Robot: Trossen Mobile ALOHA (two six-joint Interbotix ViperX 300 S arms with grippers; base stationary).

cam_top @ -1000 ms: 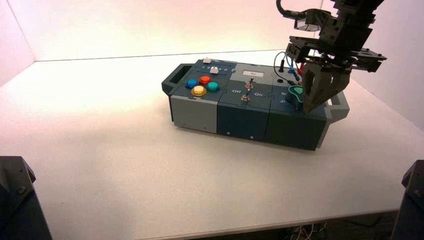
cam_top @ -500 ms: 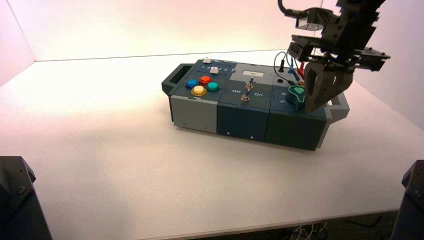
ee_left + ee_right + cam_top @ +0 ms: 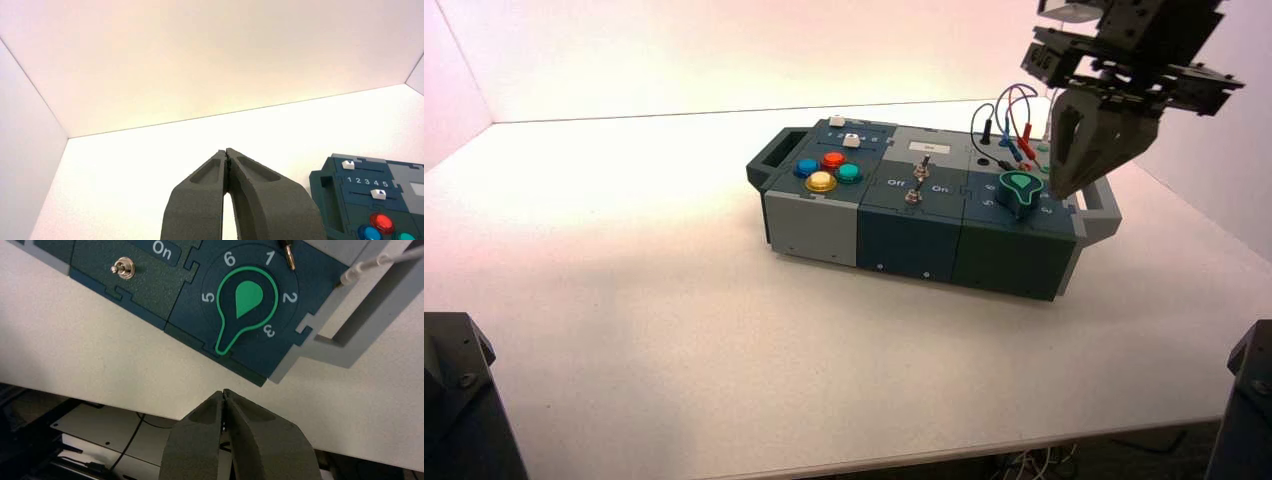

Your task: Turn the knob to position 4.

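The teal-green knob (image 3: pixel 1021 190) sits on the right end of the dark blue box (image 3: pixel 904 235). In the right wrist view the knob (image 3: pixel 243 300) points its tip between the white digits 5 (image 3: pixel 208 297) and 3 (image 3: pixel 269 331). Digits 6, 1 and 2 also show; the 4 is hidden under the tip. My right gripper (image 3: pixel 1057 192) is shut and empty, raised just above and to the right of the knob, not touching it; in its own view (image 3: pixel 223 392) it is off the box's front edge. My left gripper (image 3: pixel 227 151) is shut and empty, parked to the left of the box.
Left of the knob are two metal toggle switches (image 3: pixel 916 185) with Off and On labels, coloured push buttons (image 3: pixel 828 171) and two sliders (image 3: pixel 852 140). Looped wires (image 3: pixel 1009 125) plug in behind the knob. A grey handle (image 3: pixel 1104 205) juts from the box's right end.
My right gripper has lifted up and moved right, off the knob. The knob now shows in full, with its tip turned toward the box's front.
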